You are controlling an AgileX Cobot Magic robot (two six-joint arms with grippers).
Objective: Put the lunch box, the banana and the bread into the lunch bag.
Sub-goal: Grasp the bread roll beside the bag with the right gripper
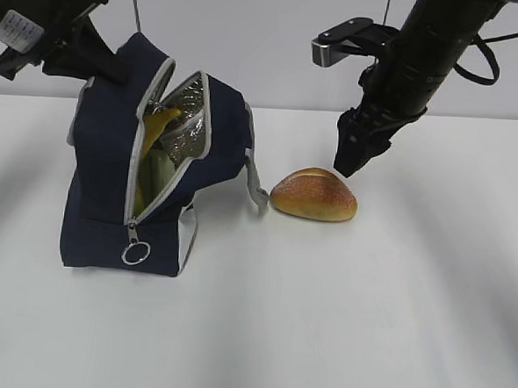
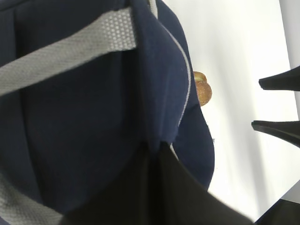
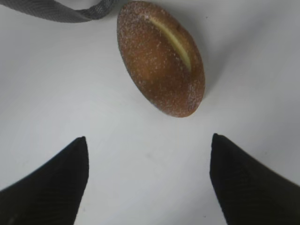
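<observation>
Two black fingers of the right gripper (image 3: 147, 154) stand wide apart and hold nothing, hanging well above the white table (image 1: 393, 308) with the bread (image 3: 161, 58) lying a little ahead of their tips, untouched. Seen from outside, that gripper (image 1: 353, 160) points down at the upper right end of the golden-brown roll (image 1: 314, 195), which rests on its side. A loop of grey strap (image 3: 70, 13) lies on the table just beyond the roll's far end. Further out on the same side stands the navy lunch bag (image 1: 101, 193), upright and leaning, its grey zipper undone and its silver-lined mouth gaping toward the roll. Inside the opening the yellow banana (image 1: 158, 122) pokes up, and below it shows a pale green shape, the lunch box (image 1: 157, 172), though little of it can be made out. A metal ring pull (image 1: 136, 253) hangs at the foot of the zipper. At the bag's far upper corner the left gripper (image 1: 117, 69) is clenched on the fabric; its wrist camera is filled with blue cloth (image 2: 84, 131).
</observation>
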